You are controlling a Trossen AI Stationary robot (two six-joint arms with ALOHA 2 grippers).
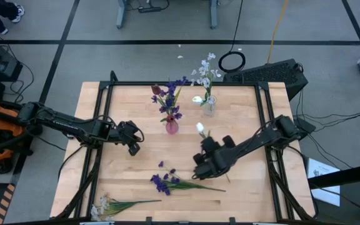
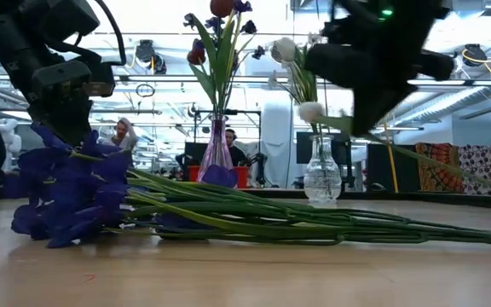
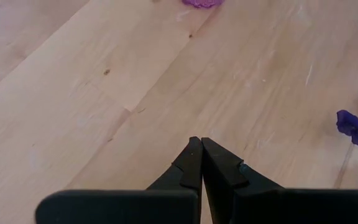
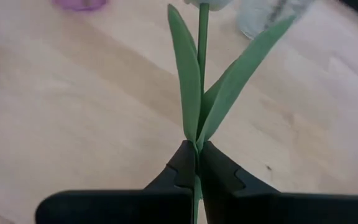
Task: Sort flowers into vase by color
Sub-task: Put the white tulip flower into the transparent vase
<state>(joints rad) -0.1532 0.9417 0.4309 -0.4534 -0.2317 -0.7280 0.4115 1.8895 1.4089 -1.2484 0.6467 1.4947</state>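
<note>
My right gripper (image 1: 203, 139) is over the middle of the table, shut on a white tulip (image 1: 200, 128) whose blossom points toward the far edge. A pink vase (image 1: 171, 127) holds purple blossoms and dark red tulips (image 2: 196, 53). A clear vase (image 1: 209, 106) holds white flowers. A purple blossom cluster (image 1: 166, 182) lies flat on the near part of the table, its green stems (image 2: 314, 226) running right. A spray of tiny white blossoms (image 1: 108, 205) lies at the near left corner. My left gripper (image 1: 134, 142) hovers shut, left of the pink vase, touching nothing. My right gripper pinches the white tulip's green stem (image 4: 198, 140) between its two fingers, just below where the long leaves (image 4: 185, 68) branch off. The fingers close across the stem, pointing down and toward the far edge. The tulip is lifted clear and tilted, with its blossom (image 2: 311, 111) higher than its stem end (image 2: 484, 179).
Black rails (image 1: 261, 112) run along the tabletop's left, right and far sides. Small purple blossoms stick out from the purple cluster. Bare wood (image 1: 111, 169) shows between my left gripper and the near edge. People (image 2: 124, 132) are in the room far behind.
</note>
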